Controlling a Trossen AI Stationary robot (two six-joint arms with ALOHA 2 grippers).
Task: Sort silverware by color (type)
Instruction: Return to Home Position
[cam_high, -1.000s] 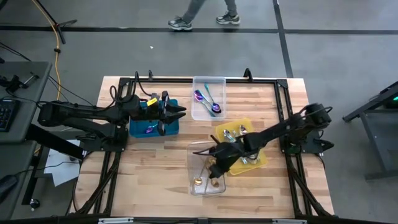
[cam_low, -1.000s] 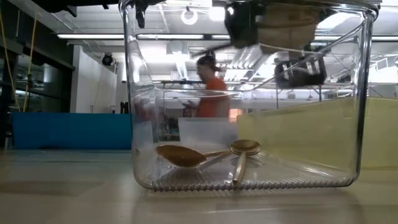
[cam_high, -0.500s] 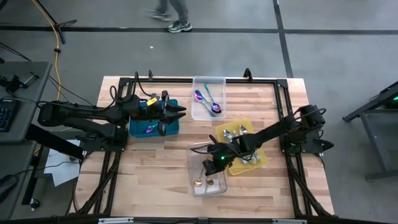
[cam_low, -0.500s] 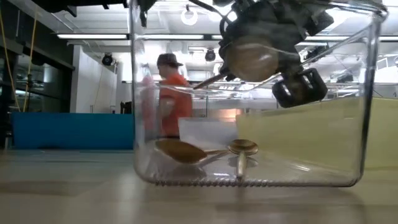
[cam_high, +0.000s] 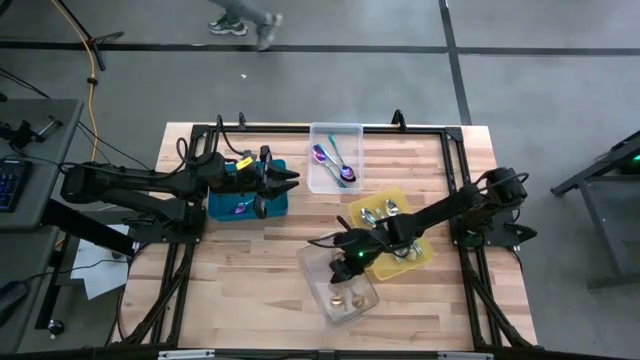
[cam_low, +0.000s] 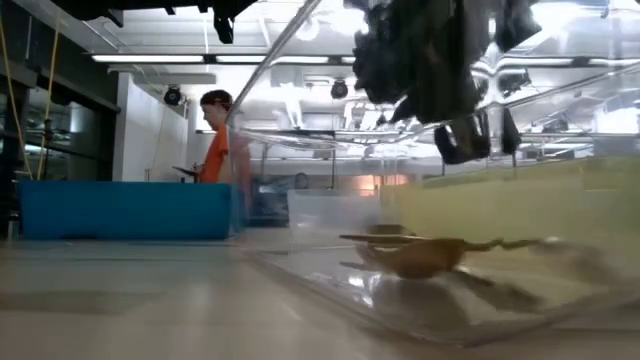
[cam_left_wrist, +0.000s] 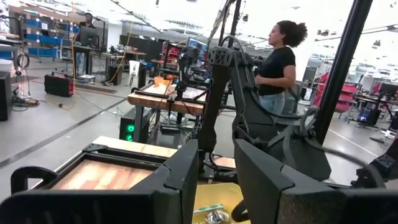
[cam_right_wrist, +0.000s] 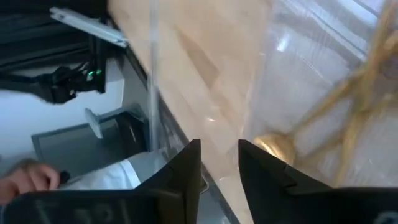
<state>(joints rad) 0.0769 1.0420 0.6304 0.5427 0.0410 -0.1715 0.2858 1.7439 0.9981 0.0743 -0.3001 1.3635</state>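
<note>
Evidently the right claw (cam_high: 345, 257) sits at the rim of the clear tray (cam_high: 318, 270), with the gold spoons (cam_high: 346, 297) just beyond it.

High view: the tray lies skewed near the desk's (cam_high: 250, 270) front edge, holding three gold spoons. Their long axes seem to run toward the right claw, the nearer one, and its grip cannot be told. The yellow tray (cam_high: 421, 258) holds several silver pieces, too jumbled to count. The white tray (cam_high: 322, 181) holds two violet spoons, one of them teal-handled. The teal tray (cam_high: 222, 206) holds one violet piece, under the left claw (cam_high: 288, 182). Low view: the clear tray sits turned, flat on the table. Left wrist view: the left claw stands slightly apart, empty. Right wrist view: gold spoons show through the tray.
</note>
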